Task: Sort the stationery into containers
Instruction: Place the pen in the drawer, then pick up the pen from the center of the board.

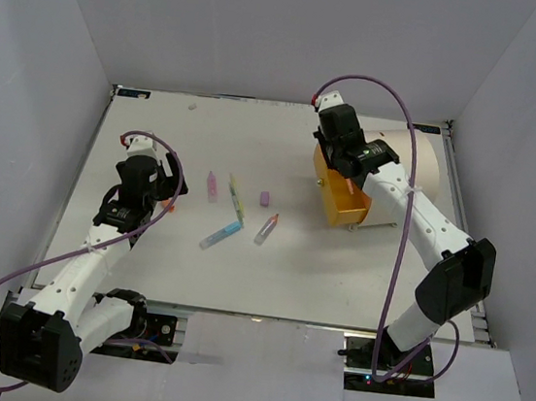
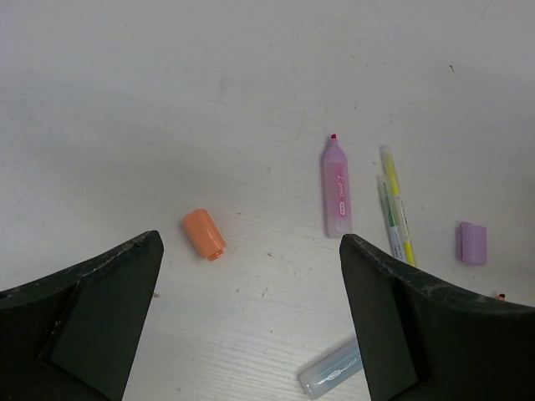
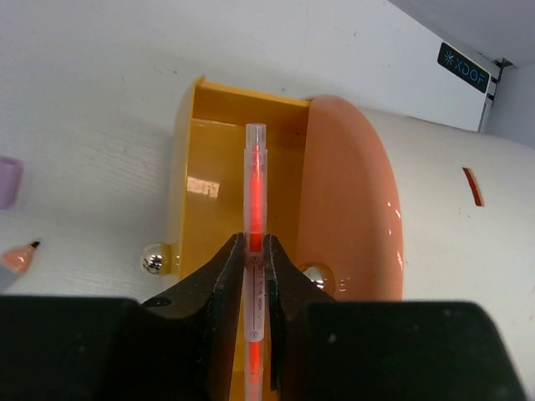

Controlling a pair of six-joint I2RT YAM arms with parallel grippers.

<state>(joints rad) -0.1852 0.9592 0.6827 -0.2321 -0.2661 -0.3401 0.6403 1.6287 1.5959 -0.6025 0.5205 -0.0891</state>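
The cream-white drum [image 1: 422, 159] lies on its side at the back right, and a yellow drawer [image 1: 343, 205] is pulled out of its orange face [image 3: 347, 192]. My right gripper [image 3: 255, 242] is shut on a clear pen with a red-orange core [image 3: 254, 175] and holds it over the open drawer [image 3: 209, 167]. My left gripper [image 2: 251, 242] is open and empty above the table. An orange cap [image 2: 205, 234], a pink highlighter [image 2: 337, 188], a yellow pen [image 2: 395, 205], a purple cap [image 2: 472, 243] and a clear marker [image 2: 332, 368] lie below it.
In the top view a blue-clear marker [image 1: 221, 236] and a clear-pink marker [image 1: 265, 229] lie mid-table. A knob sticks out from the drawer front. White walls enclose the table [image 1: 143, 263] on three sides.
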